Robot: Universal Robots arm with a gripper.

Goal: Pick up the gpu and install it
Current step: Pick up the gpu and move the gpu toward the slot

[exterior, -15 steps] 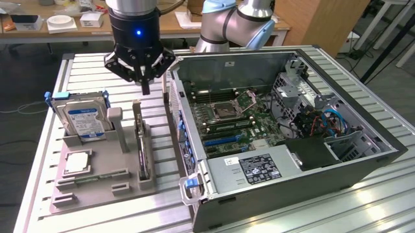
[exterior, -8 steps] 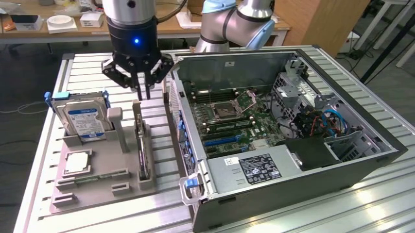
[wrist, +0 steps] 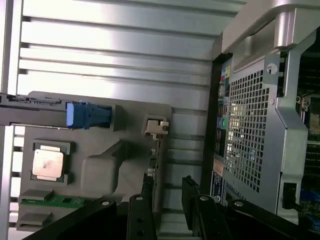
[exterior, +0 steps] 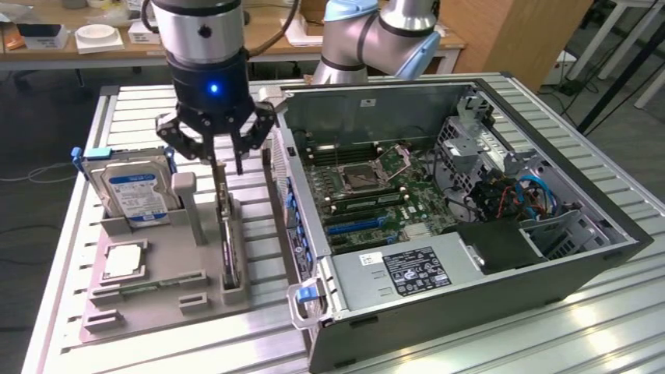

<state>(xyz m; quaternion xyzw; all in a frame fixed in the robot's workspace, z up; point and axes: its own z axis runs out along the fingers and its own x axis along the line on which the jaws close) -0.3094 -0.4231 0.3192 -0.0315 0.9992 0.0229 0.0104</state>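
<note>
Currently the gripper (exterior: pixel 218 162) hovers, jaws spread, just above the gpu (exterior: pixel 229 249), which stands on edge in the grey tray (exterior: pixel 156 261) beside the case (exterior: pixel 499 304). Risk: closing off-centre could tilt the thin card or wedge it in its slot.

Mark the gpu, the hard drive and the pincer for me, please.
gpu (exterior: pixel 226 226): exterior view, upright card's dark edge.
hard drive (exterior: pixel 133 193): exterior view, blue-white label.
pincer (exterior: pixel 218 161): exterior view, midway between its fingertips.
</note>
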